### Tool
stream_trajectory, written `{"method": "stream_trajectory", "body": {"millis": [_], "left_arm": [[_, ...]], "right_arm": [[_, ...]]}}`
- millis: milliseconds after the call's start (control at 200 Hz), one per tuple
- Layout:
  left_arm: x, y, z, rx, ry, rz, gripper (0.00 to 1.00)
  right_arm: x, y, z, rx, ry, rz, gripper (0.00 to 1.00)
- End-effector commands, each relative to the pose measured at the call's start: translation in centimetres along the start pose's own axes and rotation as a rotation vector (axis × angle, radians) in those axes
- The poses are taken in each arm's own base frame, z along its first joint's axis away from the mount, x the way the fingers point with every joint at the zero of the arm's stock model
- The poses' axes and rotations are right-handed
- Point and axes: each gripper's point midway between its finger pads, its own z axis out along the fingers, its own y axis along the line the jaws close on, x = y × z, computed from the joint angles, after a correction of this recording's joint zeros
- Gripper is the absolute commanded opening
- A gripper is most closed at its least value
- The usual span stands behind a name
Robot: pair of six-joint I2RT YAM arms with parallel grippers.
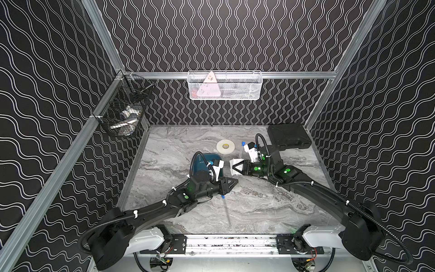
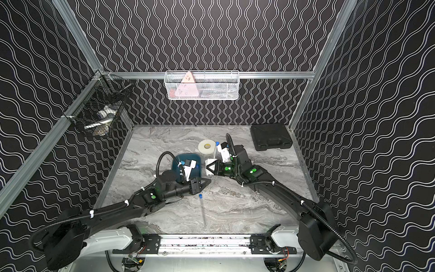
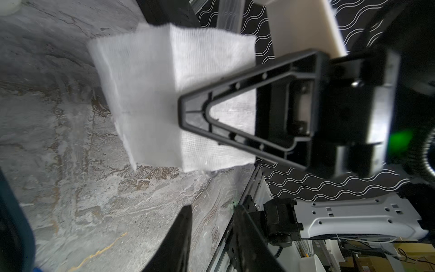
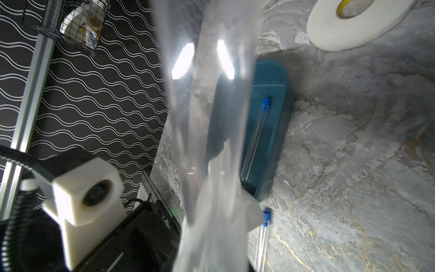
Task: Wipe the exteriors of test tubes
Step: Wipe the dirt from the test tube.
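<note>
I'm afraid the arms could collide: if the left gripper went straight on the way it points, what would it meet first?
Probably the right gripper and the white gauze pad it clamps, straight ahead in the left wrist view. Depth is unclear; the left gripper might miss.

Black arms carry ribbed cables, green lights.

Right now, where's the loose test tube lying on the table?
In both top views the loose test tube lies flat at the front middle of the table, its blue cap end nearest the left gripper.
</note>
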Motion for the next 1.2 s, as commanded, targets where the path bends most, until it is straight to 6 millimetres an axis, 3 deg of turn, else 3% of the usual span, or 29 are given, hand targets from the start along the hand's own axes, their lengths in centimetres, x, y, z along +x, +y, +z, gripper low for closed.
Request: {"method": "stream_trajectory", "body": {"millis": [0,120,310,550,836,1196], "left_arm": [[-1.0,0.8,-1.0,-0.087,-0.020,0.054,0.38],[-2.6,0.6,-1.6,-0.147,-0.020,0.116,0.45],[-3.7,0.3,-0.9,-0.126,-0.020,0.127,0.49],[-4.4,-0.6,0.2,-0.071,-0.028,0.120,0.50],[-4.5,-0.1,0.5,-0.065,-0.049,0.107,0.44],[-5.3,0.3,0.8,-0.028,-0.080,0.065,0.22]], "right_arm": [[1.7,-0.7,-0.2,0.012,0.061,-0.013,0.17],[3.6,-0.7,-0.1,-0.025,0.094,0.021,0.17],[5.8,1.4,0.0,-0.069,0.127,-0.012,0.18],[6.7,2.9,0.3,-0.100,0.139,-0.035,0.18],[7.2,3.7,0.4,-0.118,0.153,-0.048,0.18],[8.2,4.2,0.8,-0.119,0.177,-0.065,0.18]]}}
